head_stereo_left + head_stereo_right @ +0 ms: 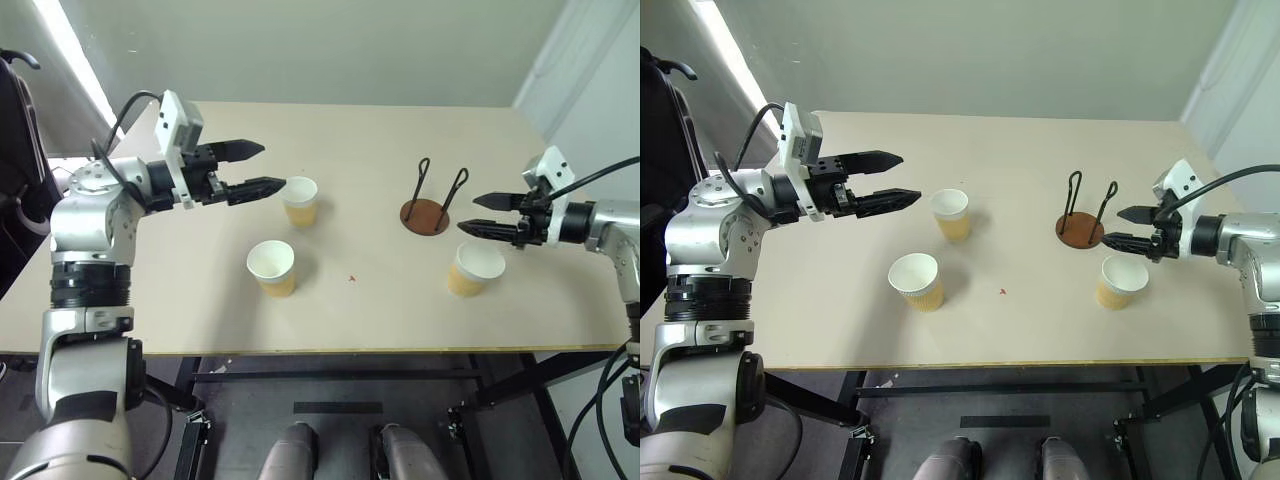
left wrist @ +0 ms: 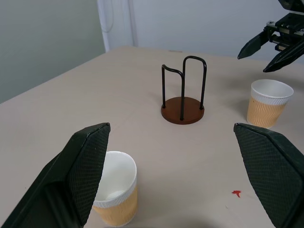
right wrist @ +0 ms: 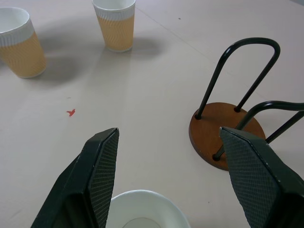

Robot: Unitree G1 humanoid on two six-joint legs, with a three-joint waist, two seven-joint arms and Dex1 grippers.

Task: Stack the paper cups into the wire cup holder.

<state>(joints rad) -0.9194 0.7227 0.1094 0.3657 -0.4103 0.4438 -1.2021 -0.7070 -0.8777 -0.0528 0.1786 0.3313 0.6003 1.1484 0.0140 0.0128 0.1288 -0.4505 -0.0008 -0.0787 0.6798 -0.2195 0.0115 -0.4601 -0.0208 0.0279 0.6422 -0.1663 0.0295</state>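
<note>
Left gripper (image 1: 268, 168) is spread wide and empty, hovering above the table (image 1: 380, 130) with its tips just short of the far cup (image 1: 299, 200); no contact visible. Near cup (image 1: 272, 266) stands upright on the table below and ahead of that gripper. Right gripper (image 1: 482, 215) also has its fingers apart with nothing between them, hanging just over the right cup (image 1: 474, 268). Holder (image 1: 427, 204) sits just past its fingertips, empty, both wire loops upright. A small red mark (image 1: 351, 278) lies on the table between the near cup and right cup.

Left wrist view: fingers (image 2: 83, 166) frame the scene wide apart. One cup (image 2: 115, 188) stands close by the one finger, the holder (image 2: 183, 108) straight ahead further out, the right cup (image 2: 268, 102) beyond it with the right gripper (image 2: 266, 47) above.

Right wrist view: fingers (image 3: 102, 161) apart, rim of the right cup (image 3: 142, 209) directly beneath between them. Holder (image 3: 223, 128) is just beside the other finger; the two other cups stand well apart across the table.
</note>
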